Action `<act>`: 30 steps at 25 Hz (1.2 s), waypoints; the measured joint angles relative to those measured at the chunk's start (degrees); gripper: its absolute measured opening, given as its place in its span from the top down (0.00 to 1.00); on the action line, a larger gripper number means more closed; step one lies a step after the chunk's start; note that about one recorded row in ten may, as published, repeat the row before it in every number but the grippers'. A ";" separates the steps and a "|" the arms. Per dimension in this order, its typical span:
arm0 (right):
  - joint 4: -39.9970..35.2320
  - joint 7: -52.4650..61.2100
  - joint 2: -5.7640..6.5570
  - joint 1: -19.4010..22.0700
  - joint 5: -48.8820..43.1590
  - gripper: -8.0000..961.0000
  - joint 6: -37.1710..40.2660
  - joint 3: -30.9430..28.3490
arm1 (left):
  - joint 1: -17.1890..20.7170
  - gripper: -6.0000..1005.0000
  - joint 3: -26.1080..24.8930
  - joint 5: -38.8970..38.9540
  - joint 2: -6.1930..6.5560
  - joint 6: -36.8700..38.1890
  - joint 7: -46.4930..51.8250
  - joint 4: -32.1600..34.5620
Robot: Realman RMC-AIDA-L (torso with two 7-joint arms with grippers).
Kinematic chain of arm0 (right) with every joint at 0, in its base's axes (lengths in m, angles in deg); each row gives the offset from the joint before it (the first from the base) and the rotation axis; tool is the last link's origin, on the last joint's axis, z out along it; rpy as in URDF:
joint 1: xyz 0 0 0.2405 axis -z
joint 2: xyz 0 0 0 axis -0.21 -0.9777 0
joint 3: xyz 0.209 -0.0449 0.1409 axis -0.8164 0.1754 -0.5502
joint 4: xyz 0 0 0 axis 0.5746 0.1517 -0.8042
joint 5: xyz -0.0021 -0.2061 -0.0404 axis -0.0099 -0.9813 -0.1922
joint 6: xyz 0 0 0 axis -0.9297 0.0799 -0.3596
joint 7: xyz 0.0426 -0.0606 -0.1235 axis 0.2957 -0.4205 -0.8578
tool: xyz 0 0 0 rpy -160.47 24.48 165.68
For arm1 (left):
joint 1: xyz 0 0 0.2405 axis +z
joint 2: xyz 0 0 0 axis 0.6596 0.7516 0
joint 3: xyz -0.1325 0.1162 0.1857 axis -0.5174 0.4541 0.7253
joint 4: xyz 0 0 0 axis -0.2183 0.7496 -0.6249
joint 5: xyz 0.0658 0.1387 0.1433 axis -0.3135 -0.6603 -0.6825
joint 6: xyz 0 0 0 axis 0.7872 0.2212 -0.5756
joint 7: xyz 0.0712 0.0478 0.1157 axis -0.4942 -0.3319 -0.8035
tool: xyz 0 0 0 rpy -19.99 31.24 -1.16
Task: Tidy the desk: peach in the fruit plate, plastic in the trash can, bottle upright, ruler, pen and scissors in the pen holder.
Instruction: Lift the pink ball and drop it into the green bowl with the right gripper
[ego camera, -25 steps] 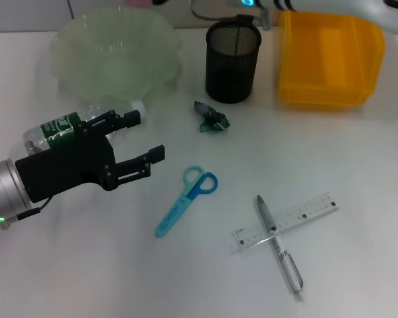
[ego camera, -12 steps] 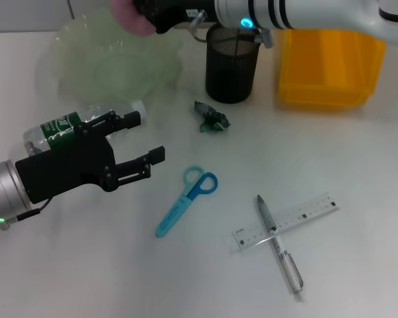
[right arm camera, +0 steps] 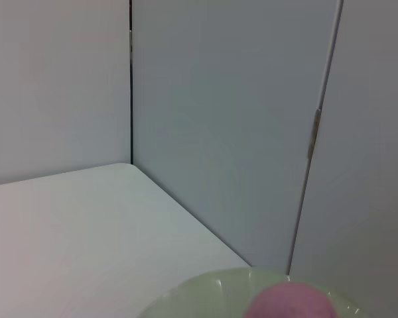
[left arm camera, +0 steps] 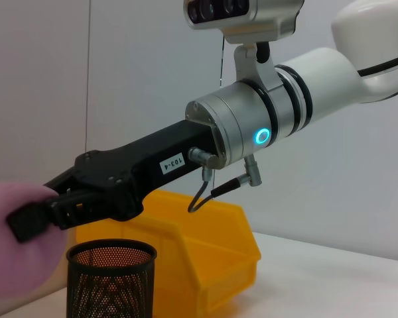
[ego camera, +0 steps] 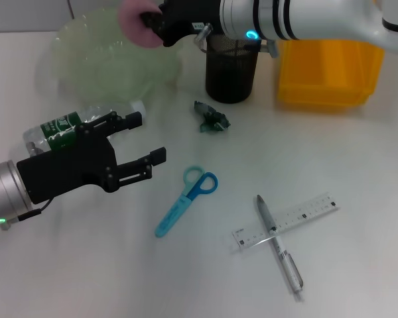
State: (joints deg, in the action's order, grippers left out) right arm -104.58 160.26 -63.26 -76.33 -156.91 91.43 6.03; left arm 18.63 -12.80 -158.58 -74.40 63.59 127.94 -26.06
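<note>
Pink peach [ego camera: 138,21] gripped by right end effector [ego camera: 154,22], left end effector [ego camera: 144,142] spread wide, one scissors [ego camera: 186,200]

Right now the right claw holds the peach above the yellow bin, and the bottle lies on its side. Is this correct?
Not quite: in the head view the right claw holds the peach above the green fruit plate, not the yellow bin. The bottle does lie on its side.

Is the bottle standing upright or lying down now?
Lying down: the bottle rests on its side on the table, below the fruit plate, behind the left gripper.
</note>
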 joint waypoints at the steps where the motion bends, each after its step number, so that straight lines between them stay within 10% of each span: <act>1: 0.00 0.00 0.00 0.00 0.00 0.91 0.00 0.00 | -0.01 0.26 0.09 0.00 -0.01 0.00 -0.01 0.00; 30: -0.09 -2.60 0.00 0.05 0.22 0.89 -0.98 0.68 | -0.61 0.27 0.25 0.01 -0.23 -0.10 0.08 0.00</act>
State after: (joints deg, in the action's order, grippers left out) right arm -104.68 157.66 -63.26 -76.28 -156.69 90.45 6.71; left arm 18.02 -12.56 -158.58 -74.62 63.49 128.03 -26.06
